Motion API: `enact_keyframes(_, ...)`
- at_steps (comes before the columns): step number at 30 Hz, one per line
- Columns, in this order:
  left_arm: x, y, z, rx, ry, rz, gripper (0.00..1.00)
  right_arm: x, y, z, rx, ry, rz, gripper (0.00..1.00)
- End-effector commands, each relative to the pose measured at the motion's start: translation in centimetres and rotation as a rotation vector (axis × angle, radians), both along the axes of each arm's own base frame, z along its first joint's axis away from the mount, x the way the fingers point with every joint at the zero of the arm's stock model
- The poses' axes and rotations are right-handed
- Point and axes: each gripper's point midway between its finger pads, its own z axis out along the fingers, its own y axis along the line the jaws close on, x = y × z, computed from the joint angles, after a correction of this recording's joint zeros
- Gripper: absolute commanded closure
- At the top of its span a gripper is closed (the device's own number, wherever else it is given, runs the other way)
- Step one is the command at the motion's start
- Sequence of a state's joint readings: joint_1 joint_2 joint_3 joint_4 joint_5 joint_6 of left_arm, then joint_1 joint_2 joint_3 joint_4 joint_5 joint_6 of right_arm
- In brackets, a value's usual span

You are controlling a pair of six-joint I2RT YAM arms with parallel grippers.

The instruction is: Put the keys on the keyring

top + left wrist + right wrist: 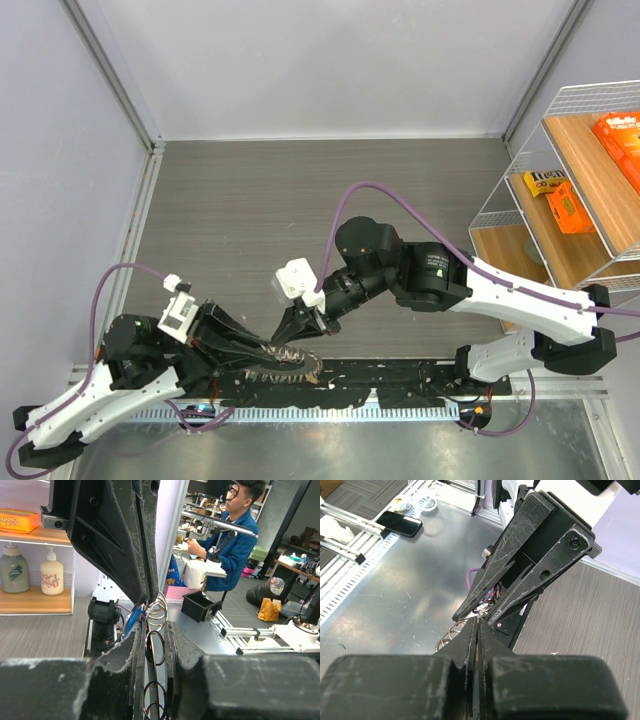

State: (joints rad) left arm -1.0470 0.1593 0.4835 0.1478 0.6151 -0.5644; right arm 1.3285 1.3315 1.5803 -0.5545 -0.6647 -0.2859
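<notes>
The keyring (290,362), a silvery ring fringed with small rings, hangs at the table's near edge. My left gripper (268,352) is shut on it. In the left wrist view its rings (156,611) stand in the narrow gap of my left gripper (155,630). My right gripper (298,335) points nearly level at the keyring from the side, jaws shut. A blue key (130,621) shows just under its tips (149,599) and looks held by them. In the right wrist view my right gripper (479,622) meets the left fingers (520,565), with rings (449,632) to its left. Other keys are hidden.
A white wire shelf (560,180) with orange boxes stands at the right. A black rail (400,385) and a metal plate run along the near edge. Grey walls close the left and back. A person in blue (235,545) stands beyond the table.
</notes>
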Motion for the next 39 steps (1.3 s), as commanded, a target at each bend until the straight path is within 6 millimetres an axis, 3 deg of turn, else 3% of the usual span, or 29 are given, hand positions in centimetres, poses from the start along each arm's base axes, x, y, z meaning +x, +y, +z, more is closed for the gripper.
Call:
enact_keyframes(1, -0.3, 0.6, 2.1, -0.084, -0.049, 0.004, 1.00, 0.0, 0.4, 3.1, 0.092, -0.022, -0.011, 0.94)
enact_keyframes(17, -0.3, 0.6, 1.9, -0.081, -0.044, 0.001, 1.00, 0.1, 0.9, 4.0, 0.118, -0.012, -0.016, 0.94)
enact_keyframes(39, -0.4, 1.0, 2.1, -0.096, -0.051, 0.012, 1.00, 0.0, 0.9, 2.4, 0.062, -0.010, -0.014, 0.95)
